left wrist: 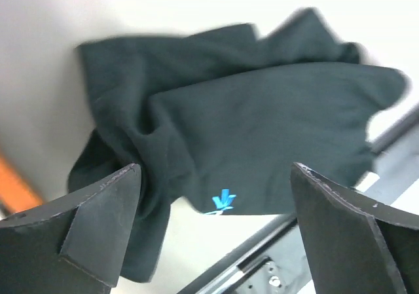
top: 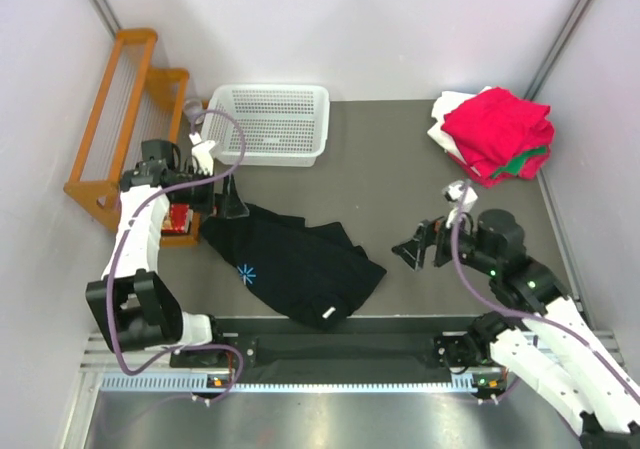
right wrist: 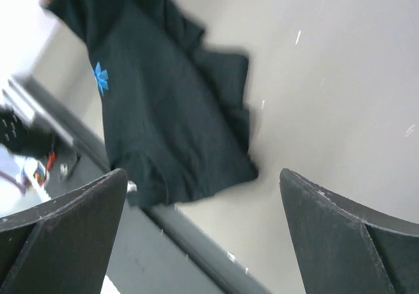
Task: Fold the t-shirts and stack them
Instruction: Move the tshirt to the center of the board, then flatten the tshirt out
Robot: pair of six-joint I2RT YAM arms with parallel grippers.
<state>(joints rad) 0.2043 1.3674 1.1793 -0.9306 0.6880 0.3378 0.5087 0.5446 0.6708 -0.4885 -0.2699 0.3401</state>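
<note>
1. I see the large black cotton t-shirt [top: 290, 269] lying crumpled and not folded on the grey-brown table [top: 400, 169], in its near-left part. The small light-blue starburst mark [top: 246, 273] faces up.
2. The near corner of this shirt reaches the dark rail [top: 340, 341] along the near edge of the table. In the right wrist view the cloth seems to touch that rail.
3. The left gripper [top: 228, 201] hangs at the far-left corner of the shirt. Its jaws stand wide apart, and the left wrist view shows no cloth between them. I cannot tell if a fingertip touches the cloth.
4. The right gripper [top: 415, 247] is just beside the right edge of the shirt, apart from it. Its jaws are also spread wide and hold nothing.
5. The folded pile sits at the far-right corner, close to the right wall: a red shirt [top: 497, 129] on top, a green one [top: 528, 161] showing below it, and a white one [top: 450, 119] at the left side.
6. The white perforated plastic basket [top: 270, 155] stands at the far edge, left of the middle.
7. An orange wooden rack [top: 110, 119] stands against the left wall, near the left arm.
8. Bare table lies between the black shirt and the pile, and a narrower bare strip between the shirt and the basket.
</note>
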